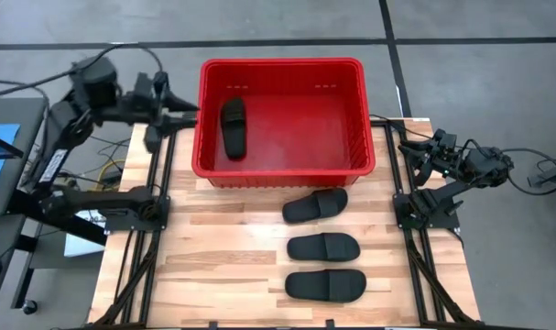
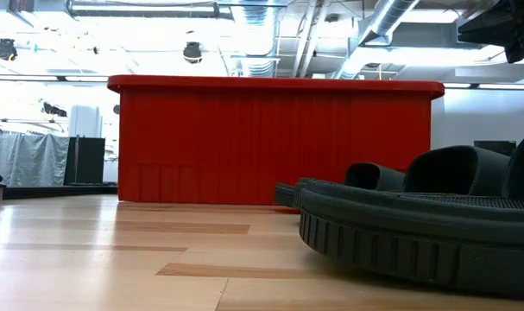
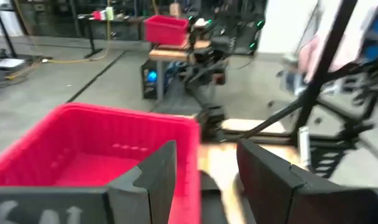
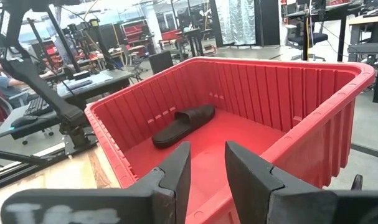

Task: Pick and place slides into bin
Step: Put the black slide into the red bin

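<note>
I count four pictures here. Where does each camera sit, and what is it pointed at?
High view: above, looking straight down on table, bin and both arms.
Low view: at tabletop height, facing the bin past three slides; no arm recognisable.
Left wrist view: on the left arm, left pincer open at the bin's rim.
Right wrist view: on the right arm, right pincer open, facing a slide inside.
Shared: the bin shows in all four.
</note>
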{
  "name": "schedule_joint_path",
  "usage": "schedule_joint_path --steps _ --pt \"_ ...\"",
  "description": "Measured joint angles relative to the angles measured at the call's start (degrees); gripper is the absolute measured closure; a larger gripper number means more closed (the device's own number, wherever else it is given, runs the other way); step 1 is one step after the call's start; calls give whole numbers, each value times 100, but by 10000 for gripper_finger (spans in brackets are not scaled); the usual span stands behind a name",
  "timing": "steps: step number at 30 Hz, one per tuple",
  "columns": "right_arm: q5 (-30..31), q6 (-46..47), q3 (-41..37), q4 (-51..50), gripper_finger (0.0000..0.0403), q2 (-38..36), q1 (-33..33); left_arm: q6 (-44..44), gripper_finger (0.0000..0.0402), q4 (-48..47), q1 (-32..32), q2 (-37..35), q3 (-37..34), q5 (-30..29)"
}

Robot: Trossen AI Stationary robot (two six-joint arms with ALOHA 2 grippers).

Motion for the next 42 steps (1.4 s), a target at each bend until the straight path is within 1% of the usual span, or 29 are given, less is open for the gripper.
schedule_joint_path --steps 2,4,9,14,19,24,28,34,37,40,42 --pt "0 0 0 0 312 0 2 -288 242 139 -77 -340 -315 -137" --pt "-2 0 0 0 312 0 0 -590 242 415 -213 -702 -736 -451" --pt "0 -2 0 0 312 2 0 -1470 242 1319 -549 -1796 -2037 -1182" --pt "-2 -2 0 -2 312 0 0 -2309 242 2279 -734 -2713 -3168 -1325" --pt "0 0 0 0 312 2 0 -2614 242 2452 -766 -3225 -3883 -1596" --pt "-1 -2 0 0 312 0 0 -2671 242 2606 -766 -3530 -4406 -1727" --pt "-2 -2 0 0 312 0 0 -2643 242 3241 -766 -3692 -4879 -1751" --pt "-2 -2 0 0 312 2 2 -2527 242 3951 -766 -3739 -5589 -1992" --pt "-2 -1 0 -1 312 0 0 -2536 242 4761 -802 -3738 -5990 -2000" --pt "-2 0 0 0 312 0 0 -2741 242 6137 -1027 -3624 -6438 -2002" --pt "0 0 0 -2 312 0 0 -2785 242 7025 -1287 -3509 -6679 -2074"
